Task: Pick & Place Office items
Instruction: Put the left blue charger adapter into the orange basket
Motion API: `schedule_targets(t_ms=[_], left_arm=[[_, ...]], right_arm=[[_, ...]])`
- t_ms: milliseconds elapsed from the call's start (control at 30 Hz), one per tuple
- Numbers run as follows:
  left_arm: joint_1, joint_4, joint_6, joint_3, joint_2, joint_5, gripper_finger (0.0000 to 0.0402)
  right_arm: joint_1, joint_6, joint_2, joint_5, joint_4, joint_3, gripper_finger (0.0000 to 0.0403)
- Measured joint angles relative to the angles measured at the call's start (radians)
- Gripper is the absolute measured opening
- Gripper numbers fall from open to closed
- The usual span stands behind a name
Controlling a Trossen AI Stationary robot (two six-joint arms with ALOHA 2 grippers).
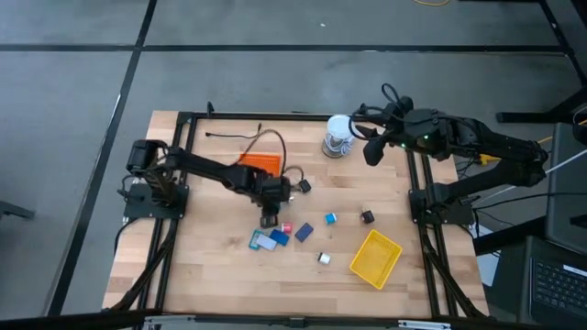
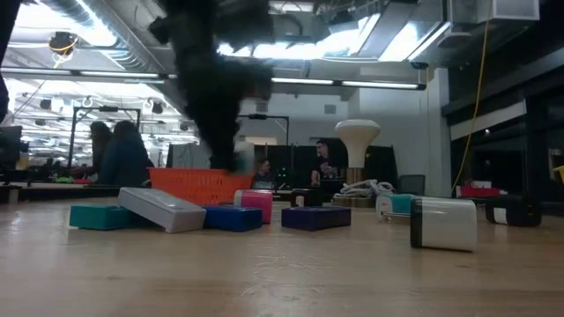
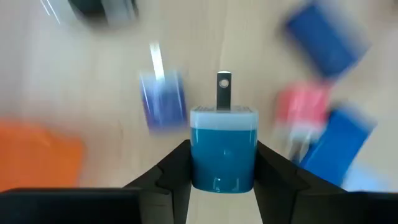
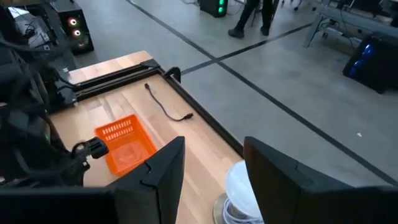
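Between the dark fingers of our left hand we see a charger block in teal blue with a paler blue cap and a silver prong. Just beyond it lies a navy piece; to one side sit a pink piece and blue blocks. The mesh tray behind that hand is orange, the other tray yellow, the tabletop pale wood.

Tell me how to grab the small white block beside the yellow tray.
Probably from straight above, pinching the white block across its two flat long sides at mid-length. It lies flat, apart from the yellow tray, with bare table all round.
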State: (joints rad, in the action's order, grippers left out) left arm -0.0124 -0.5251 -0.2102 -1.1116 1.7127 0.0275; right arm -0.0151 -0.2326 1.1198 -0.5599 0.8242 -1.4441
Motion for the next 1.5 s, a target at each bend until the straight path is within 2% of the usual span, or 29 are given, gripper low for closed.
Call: schedule_targets(t_ms=[133,200,300,400,500,733,800,933,1067,1333,1500], left_arm=[[0.044,0.102,-0.040,-0.069,-0.078,-0.013,0.0127],[0.071,0.144,-0.059,-0.081,-0.120,-0.072,0.0127],[0.117,0.228,-0.104,-0.079,-0.184,-0.224,0.0127],[0.171,0.261,-0.136,-0.042,-0.242,-0.361,0.0127],[0.216,0.303,-0.170,0.060,-0.307,-0.403,0.0127],[0.238,0.605,-0.236,0.395,-0.488,-0.360,0.0127],[0.244,0.616,-0.251,0.470,-0.523,-0.340,0.0127],[0.273,0.537,-0.313,0.572,-0.546,-0.275,0.0127],[0.319,0.484,-0.305,0.604,-0.544,-0.198,0.0127],[0.436,0.331,-0.160,0.604,-0.541,-0.039,0.0128],[0.477,0.283,-0.122,0.604,-0.541,0.014,0.0194]], right_arm=[[-0.023,0.032,0.000,0.000,-0.037,0.000,0.0172],[-0.033,0.047,0.000,0.004,-0.051,0.000,0.0172],[-0.055,0.065,0.000,0.026,-0.065,0.000,0.0172],[-0.073,0.089,0.000,0.030,-0.079,0.000,0.0171],[-0.092,0.113,0.000,0.058,-0.084,0.000,0.0171],[-0.145,0.144,0.000,0.136,-0.085,0.000,0.0171],[-0.157,0.140,0.001,0.139,-0.091,0.000,0.0171],[-0.177,0.126,0.001,0.139,-0.128,0.000,0.0171],[-0.198,0.088,0.002,0.140,-0.169,0.000,0.0171],[-0.219,0.030,0.002,0.105,-0.212,0.000,0.0171],[-0.219,0.028,0.003,0.076,-0.232,0.000,0.0171]])
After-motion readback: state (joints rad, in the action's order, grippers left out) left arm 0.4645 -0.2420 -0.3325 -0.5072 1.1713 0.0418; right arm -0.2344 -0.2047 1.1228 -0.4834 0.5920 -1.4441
